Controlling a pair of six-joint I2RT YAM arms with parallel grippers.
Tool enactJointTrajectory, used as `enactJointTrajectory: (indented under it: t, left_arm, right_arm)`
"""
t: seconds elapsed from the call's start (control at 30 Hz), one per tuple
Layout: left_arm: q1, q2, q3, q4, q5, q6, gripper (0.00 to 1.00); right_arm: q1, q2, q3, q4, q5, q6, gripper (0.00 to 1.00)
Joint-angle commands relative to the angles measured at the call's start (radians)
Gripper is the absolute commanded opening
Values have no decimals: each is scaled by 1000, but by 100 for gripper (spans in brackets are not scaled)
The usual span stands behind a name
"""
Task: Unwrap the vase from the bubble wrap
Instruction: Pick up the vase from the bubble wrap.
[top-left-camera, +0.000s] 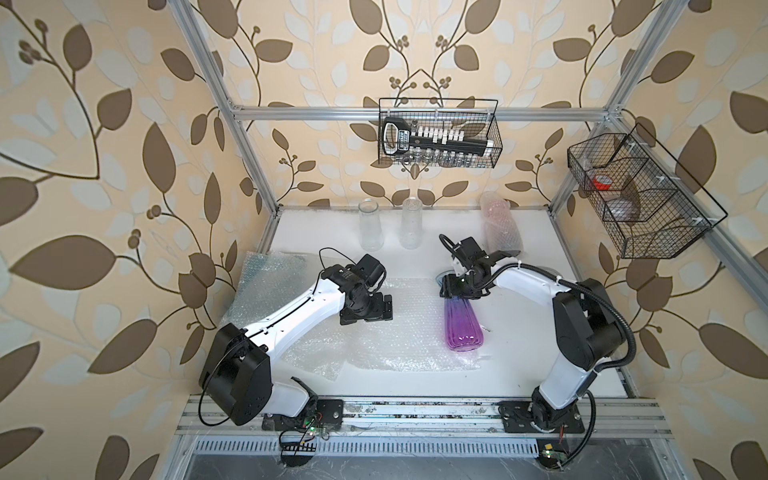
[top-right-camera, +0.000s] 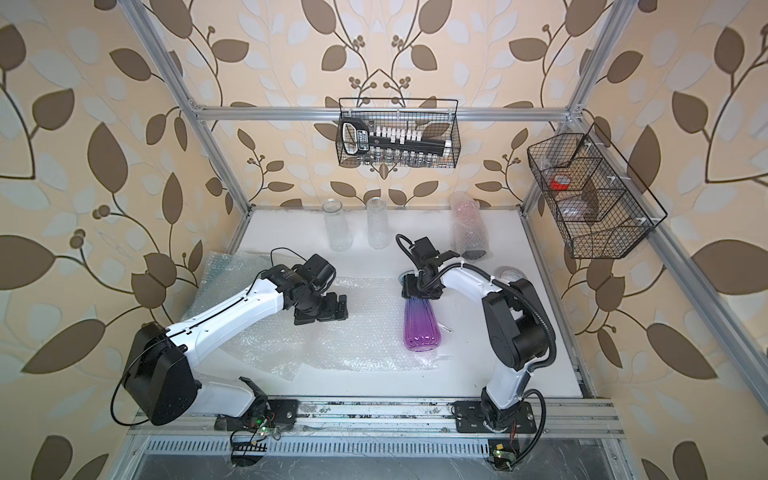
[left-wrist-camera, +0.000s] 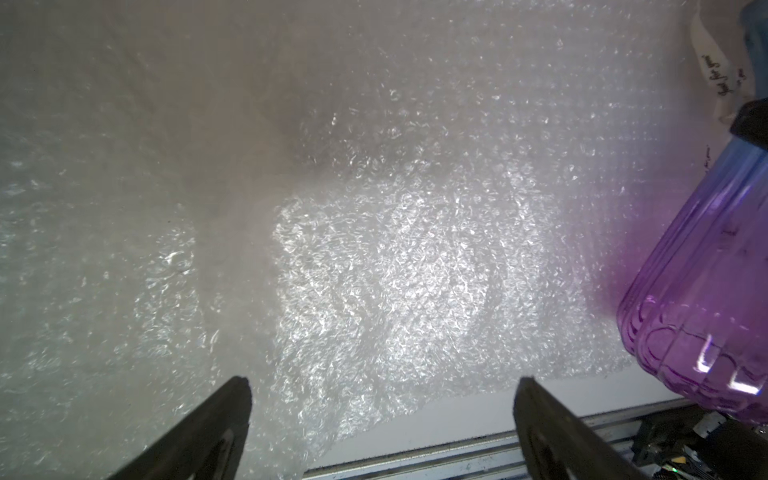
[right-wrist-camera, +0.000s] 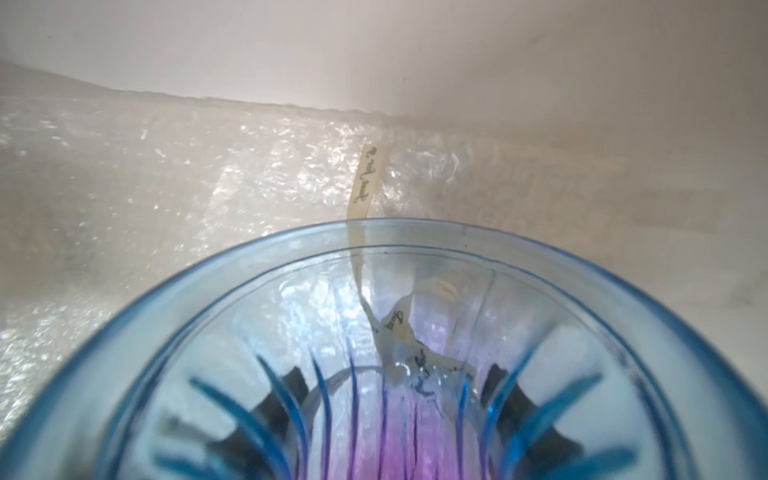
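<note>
vase: the blue-to-purple glass one is laid on its side, a bit toward 4 o'clock from the middle of the table. The base is pointed to 6 o'clock and the neck to 12. It's already out of its wrap and laid on the spread sheet.
bubble wrap: one big sheet is spread flat across the middle, under the vase. A second sheet is seen at 9 o'clock, partly covered by the left arm.
right gripper: it's closed partway round the vase's neck. Its fingers are seen through the glass on both sides, so the vase is held.
left gripper: it's spread wide with nothing gripped, hung just over the big sheet at 9 o'clock from the vase.
ribbon: a pale lettered strip is seen past the vase's rim. Whether it runs inside the vase or under it can't be told.
clear jar: stood upright at 12 o'clock, with a second clear jar beside it.
wrapped bundle: something pinkish is rolled in bubble wrap at 1 o'clock.
back basket: hung at 12 o'clock. A black tool with white pieces is kept in it, with small glass bottles underneath.
side basket: hung at 2 o'clock and divided into compartments. A red roll is kept in the rearmost one.
</note>
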Motion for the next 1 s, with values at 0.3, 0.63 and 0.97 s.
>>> enactJointTrajectory:
  t: [0.3, 0.63, 0.97]
  left_arm:
    - [-1, 97, 11, 35, 71, 6, 99]
    - [-2, 143, 19, -14, 151, 12, 99]
    - [-1, 203, 84, -10, 250, 44, 99]
  right_arm:
    - [-5, -353, -154, 305, -118, -56, 0]
    - [-10, -559, -365, 850, -25, -218, 0]
    - [-150, -256, -310, 1364, -131, -342, 0]
